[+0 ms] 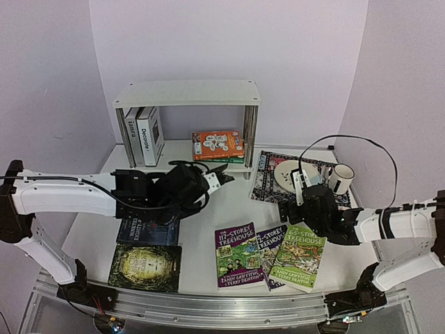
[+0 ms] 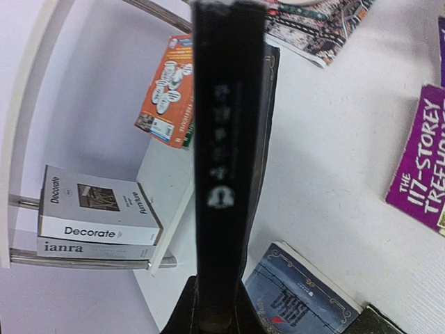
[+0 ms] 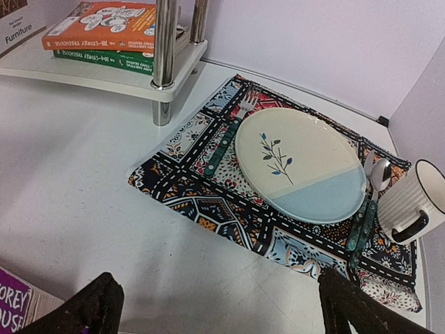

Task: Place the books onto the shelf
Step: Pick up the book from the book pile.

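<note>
1. Black book (image 2: pixel 226 174), closest to the left wrist camera, is pinched at one end by the left pincer (image 2: pixel 208 313). Its spine faces the lens and its length reaches toward the shelf's lower board. With such a short hold, I judge it could pivot or slip if the far end catches anything.
2. Bench (image 1: pixel 229 209): five books lie flat on the near part, and the blue book (image 1: pixel 147 229) is just under the left arm. A dropped book would probably land on it or skid off it.
3. Shelf (image 1: pixel 188 92): the free gap on the lower board is between the white hardbacks (image 1: pixel 144 136), standing at the left, and the orange book (image 1: pixel 217 144), lying flat on a green one at the right.
   - Coming in too high would strike the top board.
   - Coming in too far right would hit a post (image 3: pixel 165 49) or shove the flat pile.
   - Stood alone in the gap, the book may topple.
4. Mat (image 1: pixel 268 182) lies just beside the shelf's right foot and carries a plate (image 3: pixel 299 163). The right pincer (image 3: pixel 217 313) hovers near it, spread wide and holding nothing.
5. Mug (image 3: pixel 416 202) stands at the mat's right edge, and a careless swing of the right arm could knock it over.
</note>
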Motion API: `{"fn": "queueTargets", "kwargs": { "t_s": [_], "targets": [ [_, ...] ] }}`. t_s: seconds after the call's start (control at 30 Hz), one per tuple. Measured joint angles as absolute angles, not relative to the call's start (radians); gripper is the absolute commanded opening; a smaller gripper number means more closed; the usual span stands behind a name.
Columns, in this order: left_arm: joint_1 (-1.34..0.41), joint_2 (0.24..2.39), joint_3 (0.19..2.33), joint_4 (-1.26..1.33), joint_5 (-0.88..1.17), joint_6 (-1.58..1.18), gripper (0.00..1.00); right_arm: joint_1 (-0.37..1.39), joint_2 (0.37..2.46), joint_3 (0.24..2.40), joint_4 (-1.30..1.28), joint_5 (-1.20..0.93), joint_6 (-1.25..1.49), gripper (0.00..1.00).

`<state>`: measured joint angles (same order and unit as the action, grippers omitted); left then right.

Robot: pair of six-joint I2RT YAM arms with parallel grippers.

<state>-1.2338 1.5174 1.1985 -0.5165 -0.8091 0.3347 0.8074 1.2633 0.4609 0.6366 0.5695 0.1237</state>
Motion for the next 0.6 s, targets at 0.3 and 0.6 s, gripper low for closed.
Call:
{"fn": "queueTargets", "kwargs": {
  "t_s": [0.3,0.6],
  "targets": [
    [-1.190,1.438,1.410,-0.507,-0.735,0.352,0.00,0.807,1.263,0.457,0.644,0.574,0.124,0.98],
    [-1.096,1.435,1.614,-0.421,-0.637,0.330,0.00,0.807,1.263,0.457,0.645,0.574,0.124,0.98]
  ]
}}
